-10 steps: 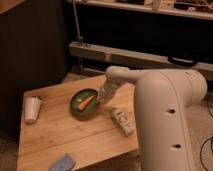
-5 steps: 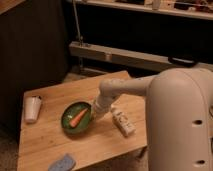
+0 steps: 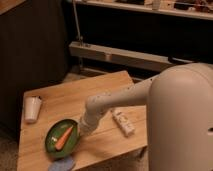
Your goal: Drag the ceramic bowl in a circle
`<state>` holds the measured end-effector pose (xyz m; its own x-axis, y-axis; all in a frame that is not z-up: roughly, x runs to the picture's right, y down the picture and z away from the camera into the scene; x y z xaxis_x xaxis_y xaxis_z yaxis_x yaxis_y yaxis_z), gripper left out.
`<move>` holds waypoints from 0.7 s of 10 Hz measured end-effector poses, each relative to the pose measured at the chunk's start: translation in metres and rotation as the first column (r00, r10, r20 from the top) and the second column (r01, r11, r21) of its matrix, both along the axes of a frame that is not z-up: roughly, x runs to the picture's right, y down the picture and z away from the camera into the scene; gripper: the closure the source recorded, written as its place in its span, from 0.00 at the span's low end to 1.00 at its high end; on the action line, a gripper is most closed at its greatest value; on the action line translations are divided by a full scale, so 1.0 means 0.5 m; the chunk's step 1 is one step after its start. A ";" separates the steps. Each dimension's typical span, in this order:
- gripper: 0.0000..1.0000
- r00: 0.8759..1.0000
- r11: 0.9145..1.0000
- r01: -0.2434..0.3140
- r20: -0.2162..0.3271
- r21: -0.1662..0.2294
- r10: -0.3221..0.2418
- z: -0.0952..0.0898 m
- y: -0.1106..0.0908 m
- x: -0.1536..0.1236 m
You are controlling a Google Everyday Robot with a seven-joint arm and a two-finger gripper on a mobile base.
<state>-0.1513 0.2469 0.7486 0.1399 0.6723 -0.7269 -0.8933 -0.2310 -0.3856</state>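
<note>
- Ceramic bowl [image 3: 56, 145] now sits at the front-left of the worktop [image 3: 100, 92], near the front edge; a second ago it was closer to the middle, so it has slid toward the camera and leftward.
- Carrot [image 3: 63, 137] still lies inside, riding along.
- Gripper [image 3: 82, 130] is down at the bowl's right rim and has travelled with it; the arm now reaches further forward and left.
- Fingers are clenched; can't tell whether they pinch the rim or only press on it.
- White cup [image 3: 32, 108] at the left edge hasn't moved, well apart from the bowl.
- White packet-like item [image 3: 123, 121] sits to the right of the arm, unmoved.
- Blue-grey pad [image 3: 61, 164] at the front edge is now just beside the bowl; contact is likely if the drag goes further forward.
- Judgement: one arc of the circle is drawn, loop not closed; the ceramic bowl should next curve away from the edge.
</note>
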 end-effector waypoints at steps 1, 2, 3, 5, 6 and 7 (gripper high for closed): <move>1.00 1.000 1.000 0.010 0.028 0.005 -0.010 -0.010 0.013 -0.039; 1.00 0.999 1.000 0.011 0.045 0.010 -0.012 -0.013 0.016 -0.066; 1.00 0.998 1.000 0.009 0.066 0.023 -0.011 -0.012 0.009 -0.106; 1.00 0.997 0.999 -0.007 0.081 0.036 0.004 0.005 -0.015 -0.145; 1.00 0.996 0.999 -0.020 0.088 0.045 0.016 0.023 -0.038 -0.157; 1.00 0.995 0.998 -0.038 0.090 0.054 0.033 0.047 -0.069 -0.160</move>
